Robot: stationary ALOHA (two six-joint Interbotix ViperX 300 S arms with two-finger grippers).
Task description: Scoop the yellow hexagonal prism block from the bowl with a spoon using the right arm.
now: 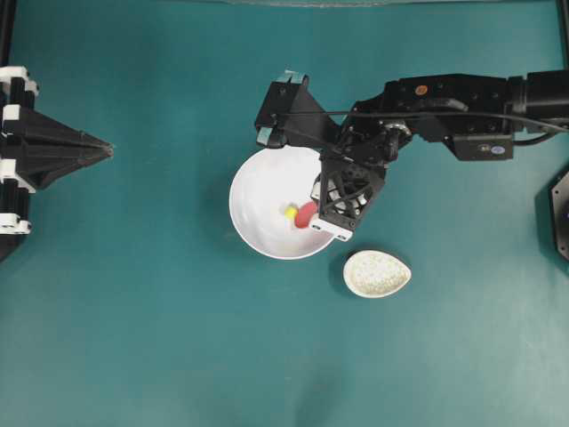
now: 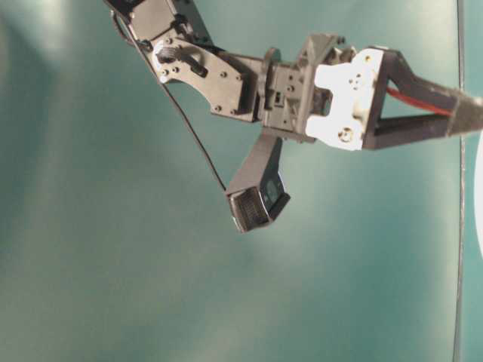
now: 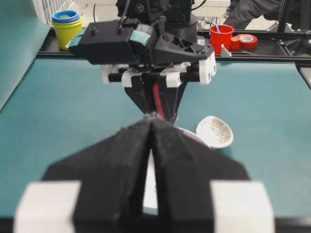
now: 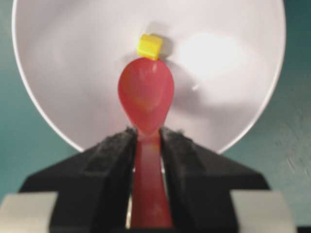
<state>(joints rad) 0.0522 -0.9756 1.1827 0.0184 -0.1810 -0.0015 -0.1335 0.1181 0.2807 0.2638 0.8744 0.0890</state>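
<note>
- Clamped between the black pads of the right gripper (image 4: 146,145), the spoon (image 4: 146,97) is held by its short handle, its glossy red-pink scoop reaching forward over the bowl (image 4: 63,63).
- Just past the scoop's tip sits the yellow hexagonal prism block (image 4: 149,46), touching or nearly touching it, on the bowl's white floor near the middle.
- Judging by its size, the block is tiny, light and rigid; it looks likely to skid ahead of the spoon on the smooth glaze rather than climb in, so the scoop's edge probably needs to slide under it, perhaps pushing it toward the rising wall.
- No fingers should take the block; the spoon is the tool, and its slick handle could twist in the pads if pressed hard.
- Seen from overhead, the right arm (image 1: 444,111) reaches across from the right edge and covers the bowl's right rim.
- Near the bowl, down and to the right on the teal table (image 1: 133,311), lies a speckled beige spoon rest (image 1: 377,273), apart from the bowl and out of the scooping path.
- Well off at the left edge, the left gripper (image 1: 105,149) has its pointed jaws pressed together with nothing between them, clear of the work.
- Beyond the table's far edge stand stacked cups (image 3: 66,22) and a red cup (image 3: 221,36), in nobody's way.
</note>
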